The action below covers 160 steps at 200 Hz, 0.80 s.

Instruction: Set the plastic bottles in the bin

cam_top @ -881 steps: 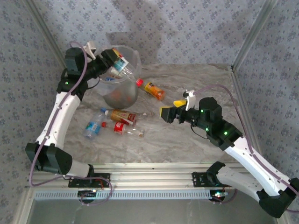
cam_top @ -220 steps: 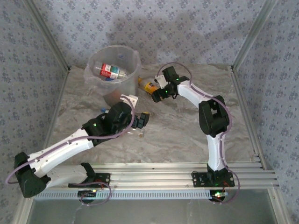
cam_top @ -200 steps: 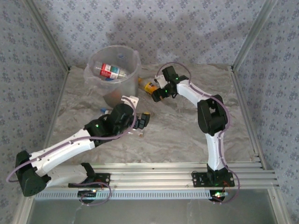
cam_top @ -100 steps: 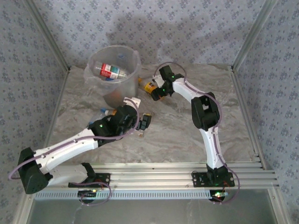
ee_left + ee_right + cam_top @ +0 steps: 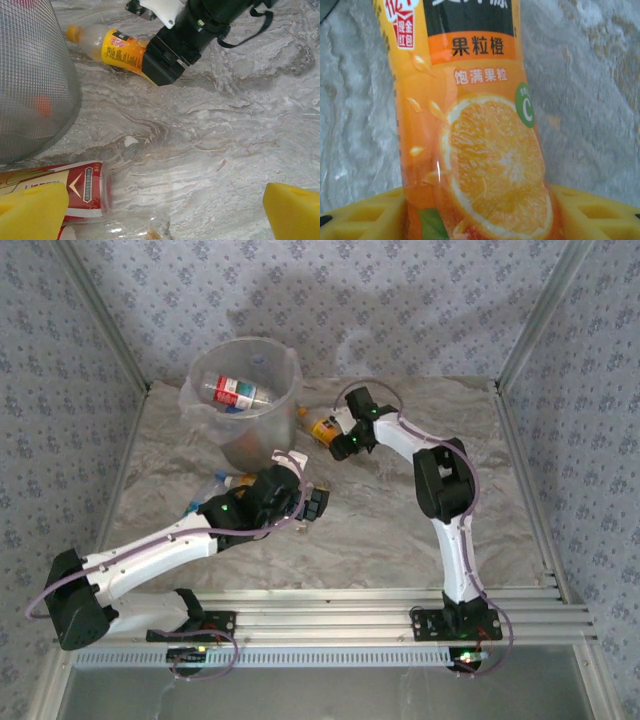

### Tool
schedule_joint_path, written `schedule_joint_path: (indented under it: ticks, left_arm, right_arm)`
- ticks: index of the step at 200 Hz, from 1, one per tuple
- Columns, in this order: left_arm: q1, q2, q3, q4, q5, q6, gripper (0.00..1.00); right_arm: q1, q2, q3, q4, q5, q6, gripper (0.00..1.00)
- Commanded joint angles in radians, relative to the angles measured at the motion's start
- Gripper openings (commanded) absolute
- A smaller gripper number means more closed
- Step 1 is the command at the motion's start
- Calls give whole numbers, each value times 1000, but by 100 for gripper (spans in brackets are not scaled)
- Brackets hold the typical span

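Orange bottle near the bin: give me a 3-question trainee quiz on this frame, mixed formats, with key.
1. True or false: the orange bottle lies inside the bin.
2. Fill in: the left gripper has its jaws ___.
3. Which gripper has the orange bottle between its fingers? A) left gripper B) right gripper C) neither

Key: 1 false, it lies on the table beside the bin; 2 open; 3 B.
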<state>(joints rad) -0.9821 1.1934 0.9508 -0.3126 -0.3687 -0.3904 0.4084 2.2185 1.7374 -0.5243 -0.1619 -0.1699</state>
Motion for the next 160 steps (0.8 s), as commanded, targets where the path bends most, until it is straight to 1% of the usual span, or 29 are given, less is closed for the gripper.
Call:
schedule_joint_path:
  ticks: [1,15,36,62,83,111,141,160]
  left_arm:
    - [1,-6,49,21,42,-39,100]
    - [19,-5,48,34,85,-69,100]
    - [63,1,38,70,180,-127,100]
    - [101,16,31,125,272,-177,100]
    - [130,40,44,155,343,-212,100]
    - [180,71,56,209,440,-266,100]
    - [264,118,56,323,592,-377,99]
    - [292,159,77,374,660,-434,98]
  right_arm:
    - [-30,-127,-125,83,-32,57,62]
    - [-31,-203,-215,121,-35,87,62]
    - [-33,-315,-342,170,-41,144,62]
    - [-27,-451,-507,251,-74,222,61]
    - [-13,-552,-621,278,-93,264,61]
    - [9,-689,-713,277,-126,303,61]
    - [15,-821,-792,277,-189,348,61]
    - [16,-890,-827,266,-234,368,61]
